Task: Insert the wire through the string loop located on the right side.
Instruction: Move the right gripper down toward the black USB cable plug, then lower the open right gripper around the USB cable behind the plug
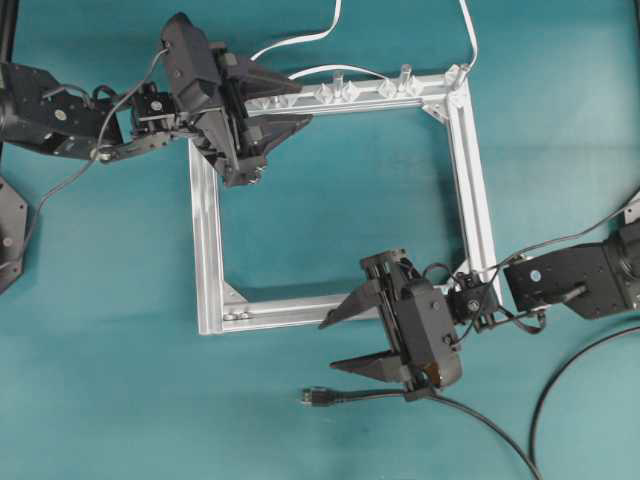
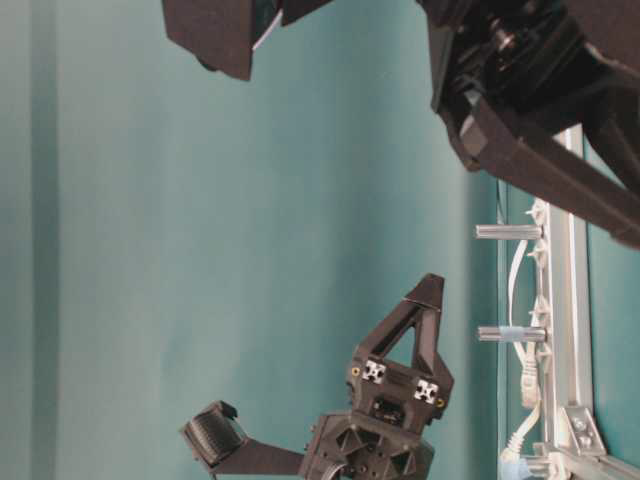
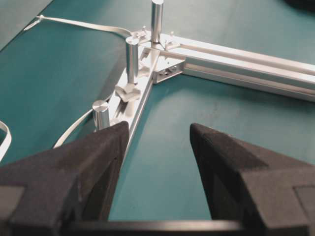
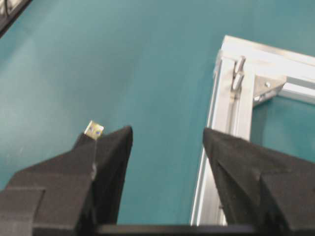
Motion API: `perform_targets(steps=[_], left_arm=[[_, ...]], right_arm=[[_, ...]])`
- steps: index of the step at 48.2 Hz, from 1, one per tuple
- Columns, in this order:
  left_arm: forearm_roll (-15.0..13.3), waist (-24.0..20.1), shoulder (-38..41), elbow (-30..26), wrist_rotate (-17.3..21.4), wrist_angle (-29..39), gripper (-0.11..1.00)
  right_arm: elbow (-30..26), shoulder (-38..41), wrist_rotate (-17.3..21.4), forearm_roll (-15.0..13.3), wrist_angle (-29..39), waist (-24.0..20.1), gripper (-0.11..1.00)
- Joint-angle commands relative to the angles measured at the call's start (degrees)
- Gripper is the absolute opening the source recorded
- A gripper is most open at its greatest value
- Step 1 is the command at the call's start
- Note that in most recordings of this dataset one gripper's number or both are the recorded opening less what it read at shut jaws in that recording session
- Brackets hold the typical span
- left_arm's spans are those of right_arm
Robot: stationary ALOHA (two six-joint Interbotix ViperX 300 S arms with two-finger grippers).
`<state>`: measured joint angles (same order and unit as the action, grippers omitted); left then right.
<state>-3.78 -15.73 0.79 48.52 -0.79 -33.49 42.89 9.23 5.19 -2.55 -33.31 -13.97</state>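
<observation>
1. The long thin black wire (image 1: 470, 415), ending in a small black plug with a silver metal tip (image 1: 313, 397), lies loose on the teal worktop (image 1: 120, 380), just outside the bottom rail of the square silver aluminium frame (image 1: 207, 240).
2. Its long axis near the plug runs roughly parallel to that bottom rail, tip pointing toward the left of the overhead view; the cable trails off right and down out of that view.
3. My right tool (image 1: 350, 340) hangs released directly beside it, the plug lying just past the outer finger; in the right wrist view the tip (image 4: 93, 129) peeks out beside that finger (image 4: 106, 162). Nothing is between the jaws.
4. The right arm is clearly the nearer one, so I judge it should take the plug.
5. My left tool (image 1: 275, 140) is also released and empty, over the frame's top-left corner, well apart from the wire.
6. The string loop I cannot make out (too small) on the right rail.
7. A white flat cable (image 1: 300, 40) lies beyond the top rail.
</observation>
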Motion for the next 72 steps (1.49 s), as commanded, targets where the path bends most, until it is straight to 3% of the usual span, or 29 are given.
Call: perform_targets(steps=[1,8,27,43,50,72], left_arm=[[0.18,0.18,-1.93,-0.53,-0.09,0.88,0.59],[0.18,0.35,-2.9,-0.53,-0.26,3.87,0.59],[0.18,0.35,-6.5,1.93,-0.09,7.29,0.59],[0.18,0.26,-7.91,3.78,0.09,7.29,0.6],[0.18,0.26,-8.79,4.57,0.09,7.29,0.67],[0.18,0.35,-11.07,6.86,-0.09,7.38,0.69]], right_arm=[[-0.53,-1.58,0.0,0.18,-0.26,-0.18,0.69],[-0.26,-2.81,0.09,2.11,0.0,-0.18,0.69],[5.1,-8.44,-3.25,17.4,0.62,-3.08,0.69],[2.2,-8.17,-14.06,32.61,-0.7,-7.03,0.69],[1.05,-7.12,-17.84,37.44,-1.32,-8.09,0.68],[0.62,-5.36,-18.11,39.55,-2.37,-11.95,0.68]])
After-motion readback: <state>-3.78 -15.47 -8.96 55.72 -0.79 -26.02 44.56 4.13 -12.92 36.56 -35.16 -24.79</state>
